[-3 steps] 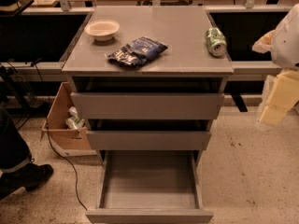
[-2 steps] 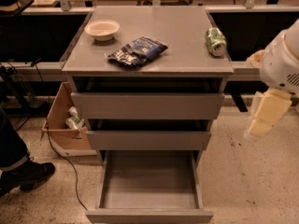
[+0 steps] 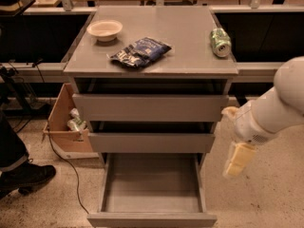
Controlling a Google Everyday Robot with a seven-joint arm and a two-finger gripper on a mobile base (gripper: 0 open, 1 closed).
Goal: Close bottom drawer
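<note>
The bottom drawer of the grey cabinet is pulled far out; its slim front is at the lower edge of the view and its shallow tray is empty. The middle drawer and top drawer above it stick out a little. My gripper hangs at the end of the white arm, right of the cabinet, level with the bottom drawer's right side and apart from it. It holds nothing.
On the cabinet top lie a white bowl, a dark snack bag and a green can on its side. A cardboard box stands left of the cabinet. A person's shoe is at the left.
The arm and gripper have moved down and left, from beside the top drawer to beside the bottom drawer. The drawers have not moved.
</note>
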